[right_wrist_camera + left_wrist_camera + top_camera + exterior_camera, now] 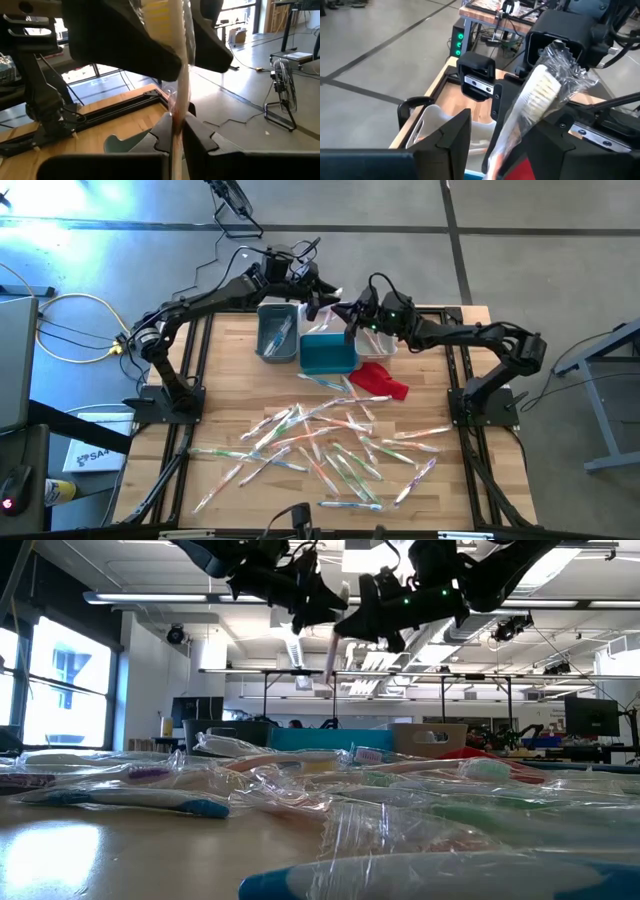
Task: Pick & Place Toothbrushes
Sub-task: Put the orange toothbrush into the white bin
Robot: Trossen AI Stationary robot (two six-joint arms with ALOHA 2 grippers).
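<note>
One wrapped toothbrush with white bristles and an orange-tinted handle is up in the air between my two grippers, above the teal bin. My right gripper is shut on it. My left gripper is open, with a finger on either side of the brush below its head; a gap shows beside one finger. In the high view both grippers, left and right, meet at the far side of the table. Many more wrapped toothbrushes lie flat on the table's near half. My right gripper pinches the toothbrush's handle between its two fingers, which lie across it, coming from the table's right. The brush is lifted clear of the table and stands roughly upright in the low view. From the fingers it runs on between the left gripper's fingers.
A grey bin holding a few toothbrushes, the teal bin and a white bin stand side by side under the grippers. A red cloth lies just nearer than the bins. Loose toothbrushes cover the wooden table toward its near edge.
</note>
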